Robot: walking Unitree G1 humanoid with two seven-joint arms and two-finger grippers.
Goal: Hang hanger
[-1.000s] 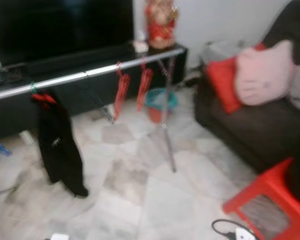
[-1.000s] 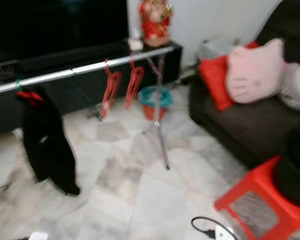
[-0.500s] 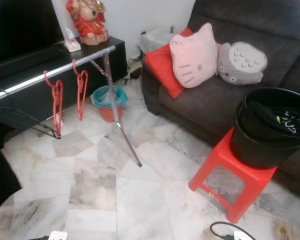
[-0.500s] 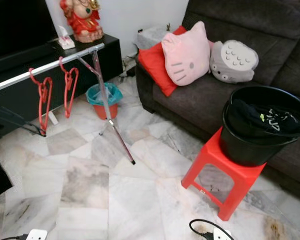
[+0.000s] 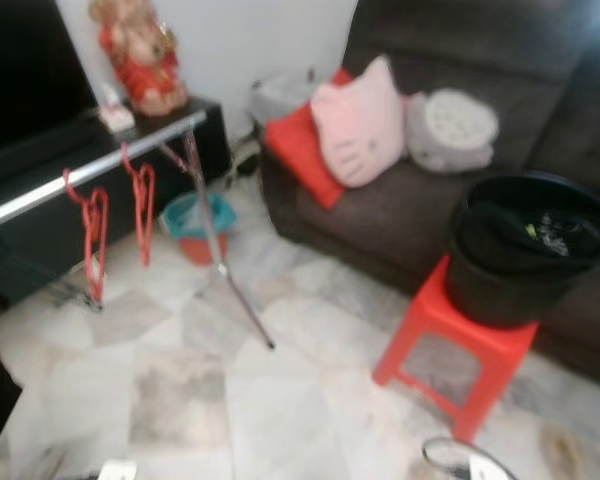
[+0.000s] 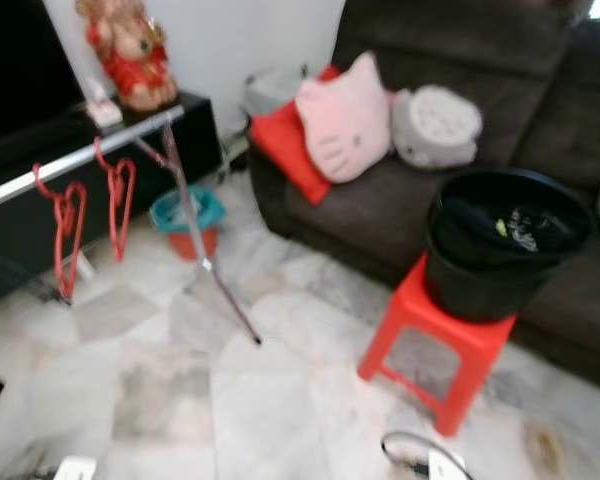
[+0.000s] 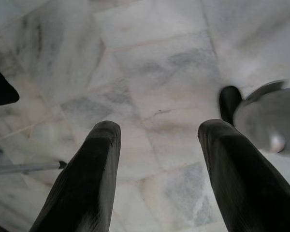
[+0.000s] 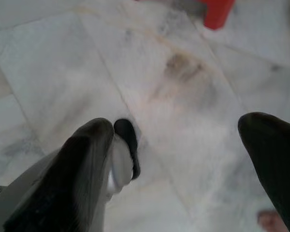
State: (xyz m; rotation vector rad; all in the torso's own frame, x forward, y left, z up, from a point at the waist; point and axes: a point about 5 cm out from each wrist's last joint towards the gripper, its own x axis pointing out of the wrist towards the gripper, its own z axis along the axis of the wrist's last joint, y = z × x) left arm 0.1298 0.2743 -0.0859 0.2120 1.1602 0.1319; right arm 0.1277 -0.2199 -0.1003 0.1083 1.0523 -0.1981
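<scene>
Two red hangers [image 5: 92,235] [image 5: 141,200] hang from a silver rail [image 5: 90,172] of a drying rack at the left. A black bucket [image 5: 527,263] holding dark clothes stands on a red stool [image 5: 458,355] at the right, in front of the sofa. My left gripper [image 7: 157,176] is open, pointing down at bare marble floor. My right gripper [image 8: 183,159] is open too, over the floor close to a red stool leg [image 8: 217,12]. Nothing is between either pair of fingers.
A dark sofa [image 5: 400,190] carries a red cushion [image 5: 295,150], a pink cat pillow [image 5: 358,122] and a grey plush [image 5: 450,130]. A teal and orange bin [image 5: 193,225] sits behind the rack's slanted leg [image 5: 230,285]. A cable and plug [image 6: 420,458] are on my own body.
The camera has kept turning right: the rack and sofa sit a little further left in view, and the picture is blurrier. Nothing in the room has moved.
</scene>
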